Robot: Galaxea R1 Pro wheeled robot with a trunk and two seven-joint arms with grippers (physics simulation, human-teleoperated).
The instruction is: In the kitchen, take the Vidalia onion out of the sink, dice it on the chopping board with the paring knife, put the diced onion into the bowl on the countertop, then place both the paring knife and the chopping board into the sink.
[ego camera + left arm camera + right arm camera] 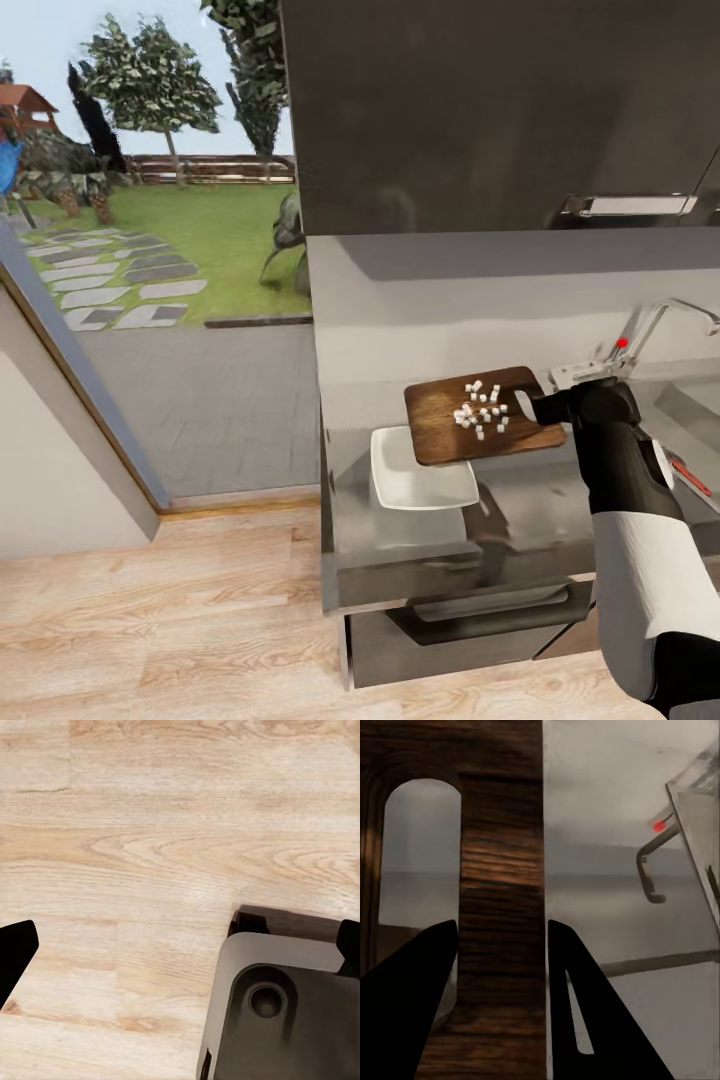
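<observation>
The brown chopping board (pixel 470 420) is lifted off the grey countertop (pixel 400 540), and several white pieces of diced onion (pixel 483 408) lie on it. My right gripper (pixel 548 405) is shut on the board's slot-handle end (pixel 502 870), one finger on each side of the edge. The board's near edge overlaps the white square bowl (pixel 415 475), which stands on the countertop beneath. The paring knife's red handle (pixel 690 475) shows at the right edge, behind my right arm. The sink (pixel 700 400) lies to the right, under its chrome tap (pixel 655 330). My left gripper (pixel 180 945) hangs open over the wooden floor.
A dark wall cabinet (pixel 500 110) hangs above the counter. A drawer with a handle (pixel 480 610) sits below the countertop's front edge. To the left are a large window (pixel 150 200) and light wood floor (pixel 160 620). The robot's base (pixel 285 1012) shows below my left gripper.
</observation>
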